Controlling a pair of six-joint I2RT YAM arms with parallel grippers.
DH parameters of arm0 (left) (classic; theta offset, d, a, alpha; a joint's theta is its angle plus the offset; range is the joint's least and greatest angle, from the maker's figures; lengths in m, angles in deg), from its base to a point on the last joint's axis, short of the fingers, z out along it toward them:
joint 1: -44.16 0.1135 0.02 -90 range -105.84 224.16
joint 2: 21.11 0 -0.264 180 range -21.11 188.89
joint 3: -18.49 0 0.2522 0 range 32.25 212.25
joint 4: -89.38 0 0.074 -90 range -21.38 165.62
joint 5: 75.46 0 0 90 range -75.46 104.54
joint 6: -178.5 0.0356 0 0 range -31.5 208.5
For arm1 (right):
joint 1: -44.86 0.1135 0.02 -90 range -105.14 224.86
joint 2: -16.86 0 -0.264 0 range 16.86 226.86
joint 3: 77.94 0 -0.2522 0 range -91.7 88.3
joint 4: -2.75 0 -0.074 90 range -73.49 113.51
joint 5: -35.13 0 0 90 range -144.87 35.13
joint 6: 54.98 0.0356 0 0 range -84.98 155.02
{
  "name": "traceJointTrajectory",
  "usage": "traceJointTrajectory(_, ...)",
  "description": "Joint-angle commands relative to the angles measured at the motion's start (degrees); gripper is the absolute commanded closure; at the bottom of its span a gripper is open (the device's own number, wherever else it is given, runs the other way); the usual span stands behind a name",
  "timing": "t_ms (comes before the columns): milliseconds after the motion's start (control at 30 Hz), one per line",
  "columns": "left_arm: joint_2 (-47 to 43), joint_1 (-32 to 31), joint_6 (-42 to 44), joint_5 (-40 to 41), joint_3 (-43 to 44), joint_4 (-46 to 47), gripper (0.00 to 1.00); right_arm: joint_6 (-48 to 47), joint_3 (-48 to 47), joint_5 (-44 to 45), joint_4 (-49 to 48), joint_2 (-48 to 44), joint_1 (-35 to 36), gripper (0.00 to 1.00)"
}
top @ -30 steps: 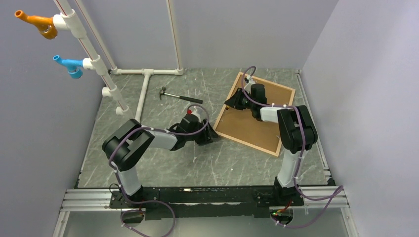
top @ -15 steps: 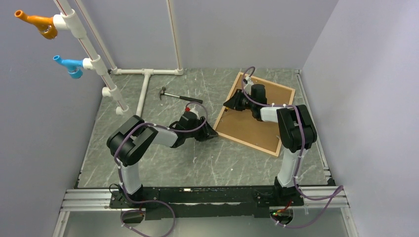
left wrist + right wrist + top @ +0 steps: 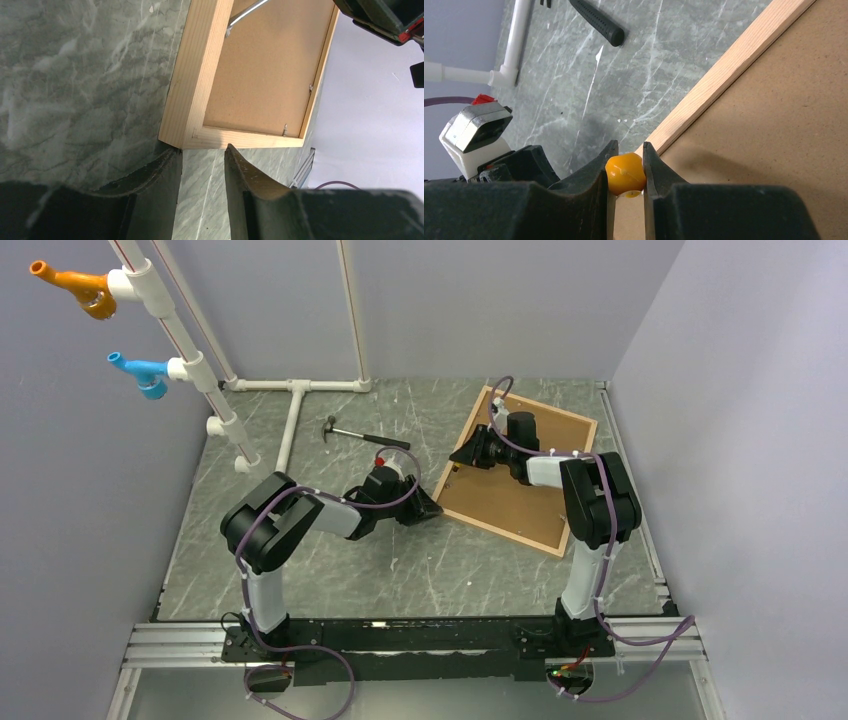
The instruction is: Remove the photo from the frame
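Loosening the back, I'd say: your right gripper (image 3: 626,159) clenches a yellow-handled screwdriver (image 3: 625,172) at the frame (image 3: 200,75), upper right of the top view, photo (image 3: 265,70) face-down inside. Left gripper (image 3: 202,152) gapes at 1 corner. Brace there, then pry.

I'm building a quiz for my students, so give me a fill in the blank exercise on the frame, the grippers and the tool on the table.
1. The frame lies flat with its ___ back facing up.
2. The ___ gripper is shut on a screwdriver's orange-yellow handle.
3. The left gripper is open at a ___ of the frame.
4. A black-handled ___ lies on the table beyond the left gripper.
Missing words: brown, right, corner, hammer.
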Motion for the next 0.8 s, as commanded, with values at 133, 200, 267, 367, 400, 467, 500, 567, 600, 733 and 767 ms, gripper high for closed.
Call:
traceJointTrajectory(133,2.6,0.5,-1.1,1.5,1.1,0.7,0.58,-3.7,-0.3,1.0,9.0,-0.9,0.3,1.00)
traceJointTrajectory(200,2.4,0.5,-1.1,1.6,1.0,0.5,0.58,-5.2,-0.7,3.6,11.5,-1.8,0.4,1.00)
traceJointTrajectory(267,1.9,0.5,-0.5,1.7,1.0,-0.2,0.58,-6.6,-1.3,6.8,14.3,-3.3,0.4,1.00)
traceJointTrajectory(367,0.7,0.5,1.3,2.2,1.2,-2.2,0.58,-6.7,-1.9,6.2,15.5,-5.7,0.4,1.00)
traceJointTrajectory(400,0.2,0.5,2.1,2.7,1.2,-3.0,0.57,-6.1,-2.1,4.6,15.3,-6.6,0.3,1.00)
traceJointTrajectory(467,-1.2,0.5,3.2,3.3,0.8,-3.8,0.54,-4.5,-1.5,1.7,13.5,-9.0,0.3,1.00)
traceJointTrajectory(500,-2.0,0.4,3.9,3.8,0.3,-4.0,0.53,-4.1,-1.3,1.9,13.7,-10.6,0.4,1.00)
traceJointTrajectory(567,-4.7,0.1,5.4,5.2,-0.4,-5.8,0.49,-4.7,-1.5,5.6,16.8,-14.4,0.4,1.00)
traceJointTrajectory(600,-5.8,-0.2,6.0,5.8,-0.6,-7.2,0.48,-5.2,-2.1,9.1,19.9,-16.1,0.4,1.00)
traceJointTrajectory(733,-9.9,-2.6,5.4,9.5,0.6,-15.7,0.39,-6.1,-2.1,20.9,28.5,-23.9,0.3,1.00)
traceJointTrajectory(767,-10.5,-3.7,4.3,10.6,1.4,-18.4,0.38,-6.1,-1.6,23.3,29.9,-26.0,0.3,1.00)
